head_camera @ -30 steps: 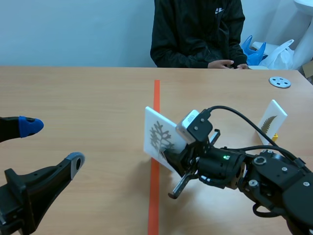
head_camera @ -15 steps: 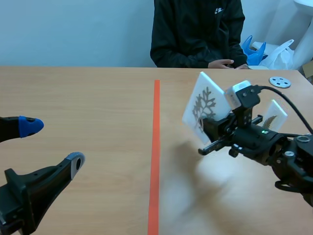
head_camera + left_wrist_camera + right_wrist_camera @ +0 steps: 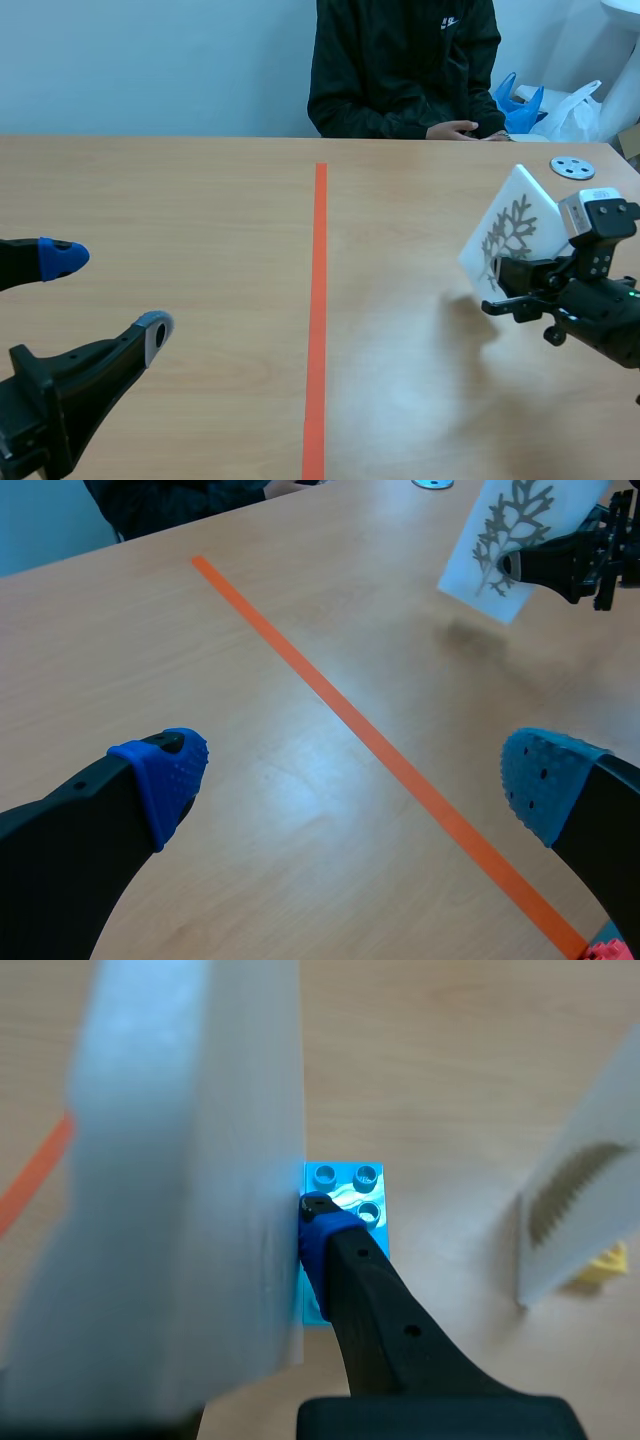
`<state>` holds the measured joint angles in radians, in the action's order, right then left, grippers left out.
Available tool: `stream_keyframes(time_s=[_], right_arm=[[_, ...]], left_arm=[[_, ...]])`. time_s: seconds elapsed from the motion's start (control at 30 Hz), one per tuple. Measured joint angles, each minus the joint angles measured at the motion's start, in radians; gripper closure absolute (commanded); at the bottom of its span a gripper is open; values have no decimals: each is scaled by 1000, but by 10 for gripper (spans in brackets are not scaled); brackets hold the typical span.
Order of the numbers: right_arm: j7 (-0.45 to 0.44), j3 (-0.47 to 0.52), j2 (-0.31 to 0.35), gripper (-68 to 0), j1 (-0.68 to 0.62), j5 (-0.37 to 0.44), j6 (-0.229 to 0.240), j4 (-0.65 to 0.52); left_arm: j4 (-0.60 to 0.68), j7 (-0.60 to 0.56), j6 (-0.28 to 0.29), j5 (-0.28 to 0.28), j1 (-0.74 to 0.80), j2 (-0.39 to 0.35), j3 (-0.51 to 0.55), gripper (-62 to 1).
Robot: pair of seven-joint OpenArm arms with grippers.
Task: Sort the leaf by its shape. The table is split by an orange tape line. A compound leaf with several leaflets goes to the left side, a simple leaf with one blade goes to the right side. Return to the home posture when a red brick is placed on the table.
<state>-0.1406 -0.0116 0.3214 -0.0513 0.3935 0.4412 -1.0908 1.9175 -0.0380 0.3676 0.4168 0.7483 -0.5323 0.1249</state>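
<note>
**Right hand grips the leaf card over the right half of the worktop**

The right hand is clenched on a white square card printed with a grey, deeply lobed leaf. It holds the card tilted and lifted off the wooden worktop, with a soft shadow on the surface underneath. The card sits well to the right of the orange tape line, near the worktop's right edge. In the right wrist view, a small blue studded plastic brick is fixed at the card's foot, and the blue-padded fingertip presses against it right beside the card's face. The opposite finger is hidden behind the card.

Just beyond the held card stands a second white card with a feathery, fern-like leaf, propped on a yellow base.

The left hand is released, its fingers spread wide and holding nothing, low over the left half of the worktop.

A person in a black jacket sits at the far edge. A grey round disc lies near the far right corner.
</note>
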Motion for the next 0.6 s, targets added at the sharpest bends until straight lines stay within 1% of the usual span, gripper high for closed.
stream_keyframes(time_s=[0.07, 0.13, 0.27, 0.33, 0.6], right_arm=[[1, 30, 0, -14, -18, 0, -16, 0], [10, 60, 0, -13, -32, 0, -19, 0], [11, 89, 0, -13, -50, 0, -85, 0], [10, 90, 0, -13, -59, 0, -108, 0], [4, 89, -12, -13, -78, -11, -121, 0]], left_arm=[[0, 0, 0, 0, 0, 0, 0, -623], [0, 0, 0, 0, 0, 0, 0, -623], [0, 0, 0, 0, 0, 0, 0, -623], [0, 0, 0, 0, 0, 0, 0, -623], [0, 0, 0, 0, -6, 0, 0, -623]])
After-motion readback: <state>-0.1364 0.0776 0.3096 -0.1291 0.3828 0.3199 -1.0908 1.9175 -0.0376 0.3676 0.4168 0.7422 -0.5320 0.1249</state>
